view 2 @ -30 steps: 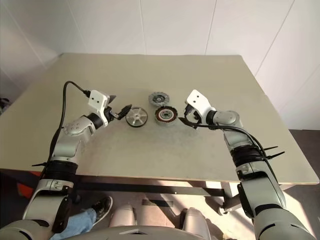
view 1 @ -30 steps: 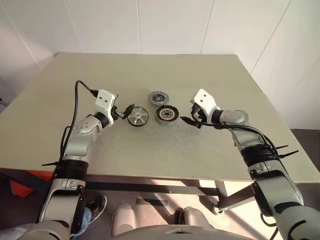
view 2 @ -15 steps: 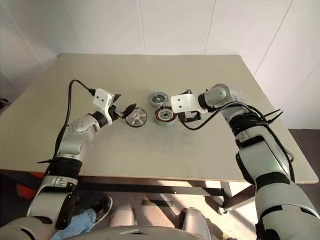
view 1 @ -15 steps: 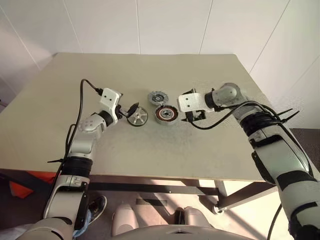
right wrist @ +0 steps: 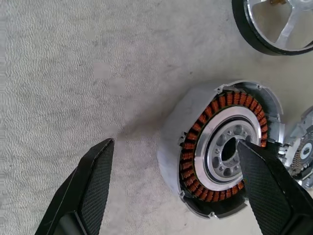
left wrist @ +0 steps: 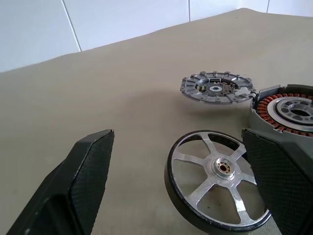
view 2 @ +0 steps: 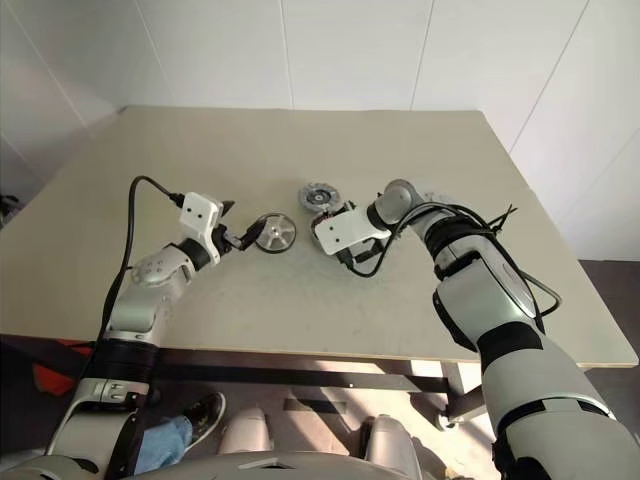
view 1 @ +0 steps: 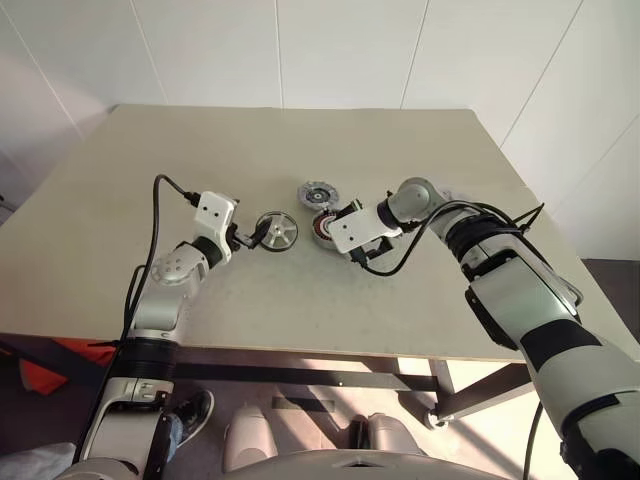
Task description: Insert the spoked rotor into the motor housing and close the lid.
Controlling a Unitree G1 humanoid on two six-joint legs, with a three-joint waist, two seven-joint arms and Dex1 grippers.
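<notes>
The spoked rotor (view 1: pixel 276 231), a silvery open-spoked wheel, lies flat on the table. My left gripper (view 1: pixel 250 238) is level just left of it and open, its fingers (left wrist: pixel 83 181) wide apart, with the rotor (left wrist: pixel 220 178) ahead between them and untouched. To the rotor's right is the motor housing (right wrist: pixel 225 147) with its copper windings. My right gripper (right wrist: pixel 174 143) points down over it, open, with one finger (right wrist: pixel 271 186) above the housing's centre. The lid (view 1: pixel 317 194), a ribbed grey disc, lies just behind the housing.
The three parts sit close together mid-table on the beige table top (view 1: pixel 300 140). White wall panels stand behind the far edge. The right arm's black cable (view 1: pixel 400 255) loops over the table beside the housing.
My right arm has swung left, and its gripper has tipped from level to pointing down over the housing. The left gripper stays beside the rotor, and the parts have not moved.
</notes>
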